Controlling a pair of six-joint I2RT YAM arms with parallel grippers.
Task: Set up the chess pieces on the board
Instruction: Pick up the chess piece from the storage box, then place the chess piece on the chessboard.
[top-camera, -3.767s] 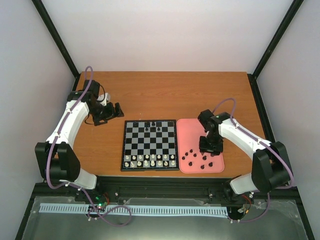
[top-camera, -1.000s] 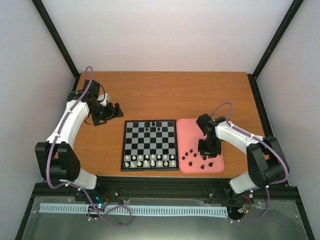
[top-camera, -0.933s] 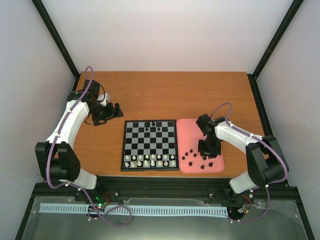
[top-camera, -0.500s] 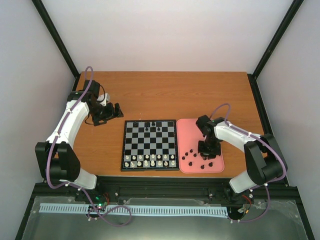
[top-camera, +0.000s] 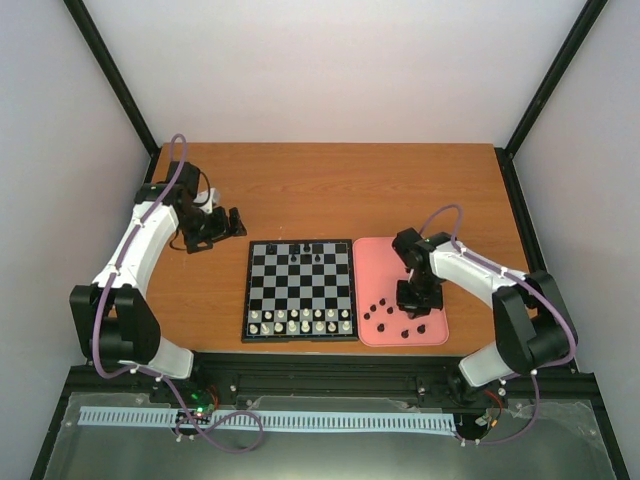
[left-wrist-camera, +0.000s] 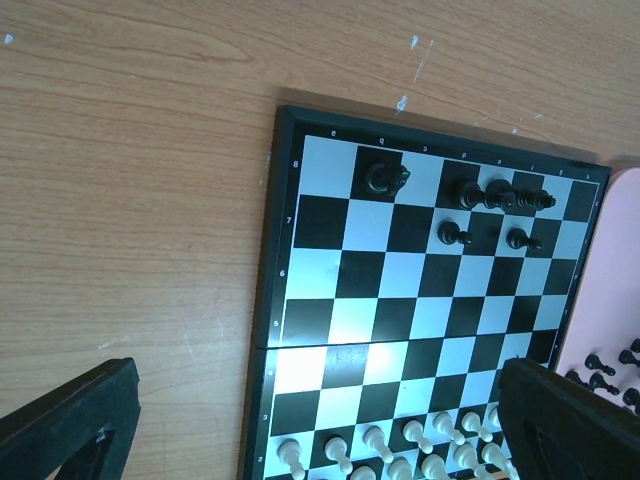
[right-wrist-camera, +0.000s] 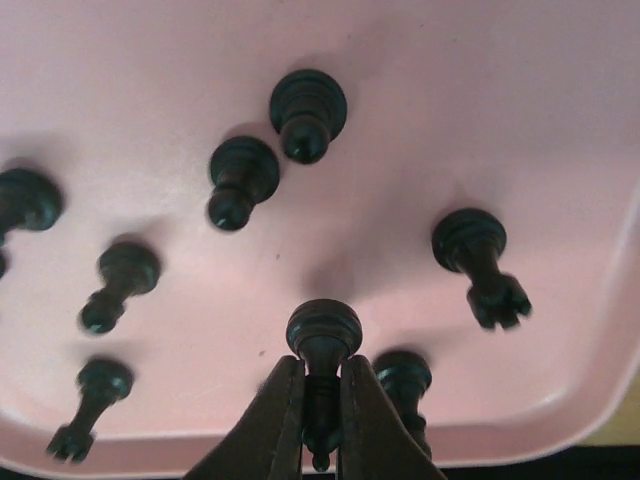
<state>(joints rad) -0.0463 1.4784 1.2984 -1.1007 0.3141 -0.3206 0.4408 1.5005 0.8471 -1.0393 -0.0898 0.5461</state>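
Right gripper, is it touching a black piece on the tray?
Touching: the right wrist view shows the right gripper pinching a black piece by its stem.

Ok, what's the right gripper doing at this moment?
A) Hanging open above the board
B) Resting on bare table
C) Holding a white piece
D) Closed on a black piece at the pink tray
D: in the right wrist view, the right gripper has its fingers pinched around the stem of a black piece, with the pink tray beneath it.
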